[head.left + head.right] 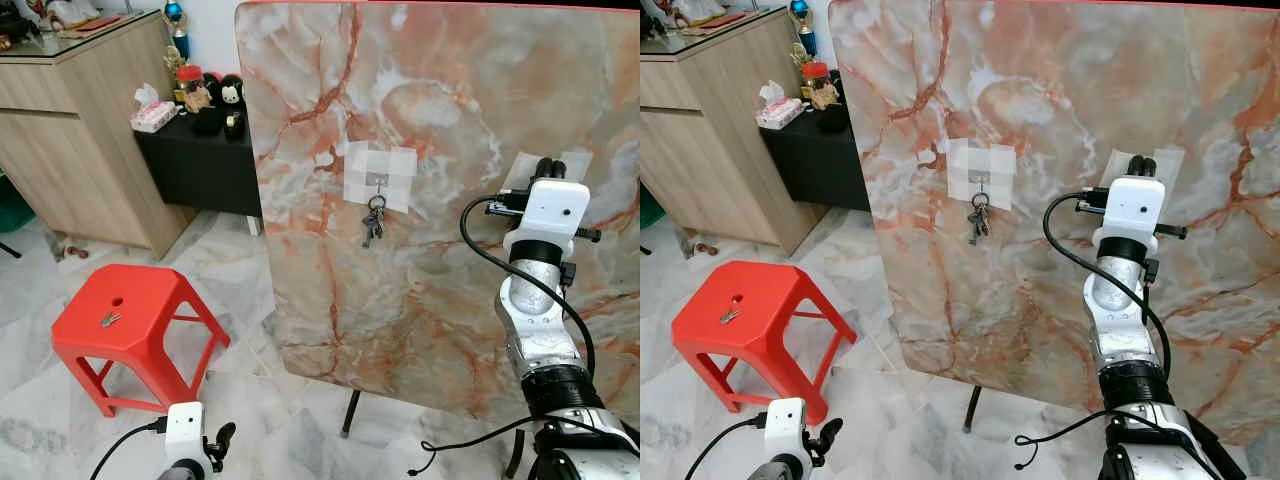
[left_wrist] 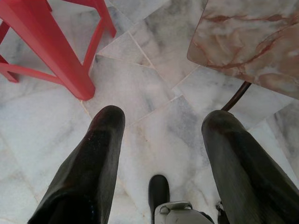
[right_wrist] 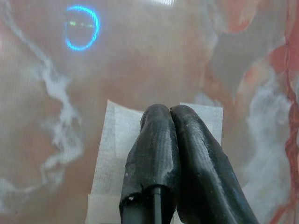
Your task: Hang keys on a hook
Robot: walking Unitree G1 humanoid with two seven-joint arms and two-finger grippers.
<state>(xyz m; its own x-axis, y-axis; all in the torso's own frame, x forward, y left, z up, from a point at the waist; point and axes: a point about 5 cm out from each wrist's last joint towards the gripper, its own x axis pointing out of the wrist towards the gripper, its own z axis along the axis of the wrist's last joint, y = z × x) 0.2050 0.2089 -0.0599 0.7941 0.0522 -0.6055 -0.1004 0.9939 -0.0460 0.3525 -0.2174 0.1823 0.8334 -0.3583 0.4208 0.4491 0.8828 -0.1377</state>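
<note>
Keys [image 1: 373,224] hang on hook [image 1: 378,181], centre frame. My right gripper [image 3: 170,114] pinched empty at right tape patch; I'd back straight off. Left gripper [image 2: 161,123] wide, idle.

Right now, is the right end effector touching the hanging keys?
Apart. In the left eye view, the right end effector sits well aside of the keys, marble panel between them.

Glossy marble panel [image 1: 440,120], metal keys [image 1: 373,226]
</note>
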